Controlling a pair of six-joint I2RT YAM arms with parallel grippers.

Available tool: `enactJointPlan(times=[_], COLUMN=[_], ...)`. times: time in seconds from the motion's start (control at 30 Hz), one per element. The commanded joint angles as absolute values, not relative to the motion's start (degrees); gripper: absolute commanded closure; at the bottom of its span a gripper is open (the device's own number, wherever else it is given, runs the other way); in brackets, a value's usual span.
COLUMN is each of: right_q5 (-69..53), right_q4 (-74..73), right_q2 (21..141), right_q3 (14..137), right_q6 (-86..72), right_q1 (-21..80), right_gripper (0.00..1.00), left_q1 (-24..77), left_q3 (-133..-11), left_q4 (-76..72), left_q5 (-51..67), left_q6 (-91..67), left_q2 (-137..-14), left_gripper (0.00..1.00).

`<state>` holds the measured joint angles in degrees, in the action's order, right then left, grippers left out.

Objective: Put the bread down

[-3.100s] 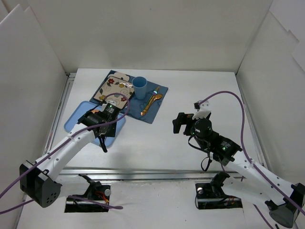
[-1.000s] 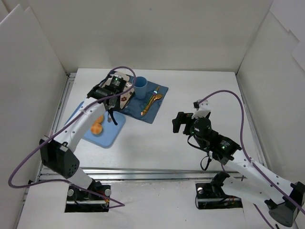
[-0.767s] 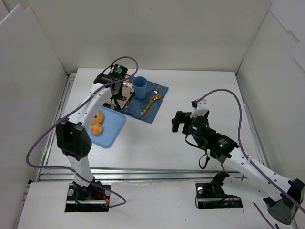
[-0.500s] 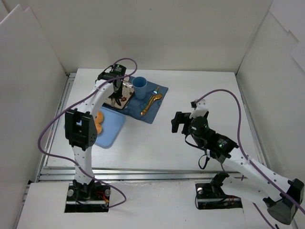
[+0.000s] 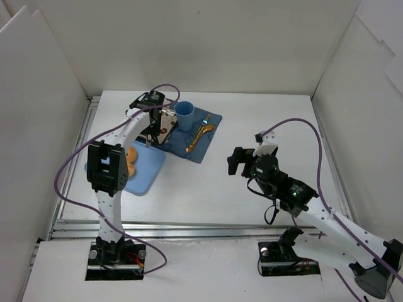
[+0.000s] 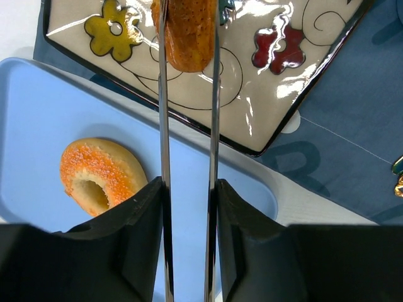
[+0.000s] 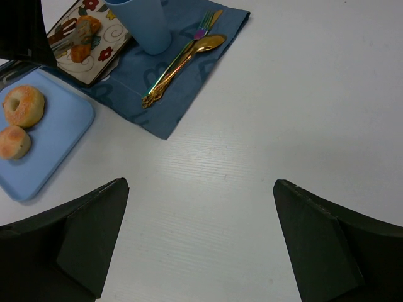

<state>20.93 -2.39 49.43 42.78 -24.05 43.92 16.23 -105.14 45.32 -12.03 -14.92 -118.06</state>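
Observation:
My left gripper is shut on a pair of thin metal tongs. The tong blades pinch the bread, an oblong golden-brown roll, at the flowered plate; I cannot tell whether it touches the plate. In the top view the left gripper is over the plate, left of the blue cup. The right wrist view shows the bread on the plate side. My right gripper is open and empty above bare table.
A ring donut and a small round pastry lie on the light blue tray. A gold spoon and fork lie on the dark blue cloth. White walls enclose the table.
My left arm has swung from over the blue tray up to the flowered plate, carrying the bread in the tongs. The right arm has hardly moved.

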Motion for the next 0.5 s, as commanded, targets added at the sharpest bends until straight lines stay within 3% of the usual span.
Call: enactJointPlan(times=[0.0, 0.03, 0.23, 0.47], right_q5=[21.5, 21.5, 22.2, 22.0], right_q4=[0.4, 0.4, 0.4, 0.4], right_q2=[49.5, 49.5, 49.3, 49.7], right_q3=[45.3, 45.3, 45.2, 45.3], right_q6=[-24.1, -24.1, -24.1, -24.0], right_q1=[44.0, 44.0, 44.0, 44.1], right_gripper=[0.02, 0.02, 0.02, 0.02], left_q1=[15.6, 15.6, 15.6, 15.7], left_q3=[-106.0, -105.9, -105.6, -104.7], left_q4=[43.4, 43.5, 44.6, 45.6], left_q5=[-11.9, -12.0, -13.1, -14.1], left_q6=[-13.9, -13.9, -14.1, -14.2], left_q2=[-114.5, -114.3, -111.0, -106.3], left_gripper=[0.69, 0.62, 0.48, 0.47])
